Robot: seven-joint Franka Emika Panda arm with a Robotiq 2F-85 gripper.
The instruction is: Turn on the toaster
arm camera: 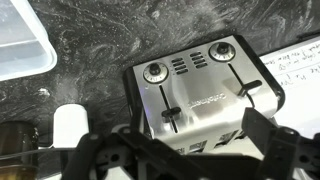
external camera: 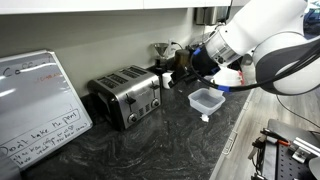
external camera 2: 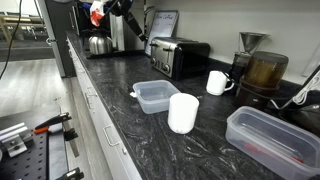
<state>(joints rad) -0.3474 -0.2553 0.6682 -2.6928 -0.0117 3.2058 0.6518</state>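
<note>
The toaster (arm camera: 205,95) is a brushed silver four-slot box with two knobs and two black levers on its front. It stands on the dark marble counter in both exterior views (external camera: 128,95) (external camera 2: 180,57). In the wrist view its left lever (arm camera: 172,116) and right lever (arm camera: 251,86) both show. My gripper (arm camera: 188,150) is open and empty, its two dark fingers spread wide at the bottom of the wrist view. It hangs in the air apart from the toaster, in front of its lever side (external camera: 190,66) (external camera 2: 133,18).
A clear plastic container (external camera: 207,100) (external camera 2: 155,96) lies near the toaster, with a white cup (external camera 2: 183,112), a white mug (external camera 2: 217,82) (arm camera: 68,124), a second container (external camera 2: 270,135) and coffee gear (external camera 2: 262,68). A whiteboard (external camera: 35,105) leans beside the toaster. A kettle (external camera 2: 98,45) stands behind.
</note>
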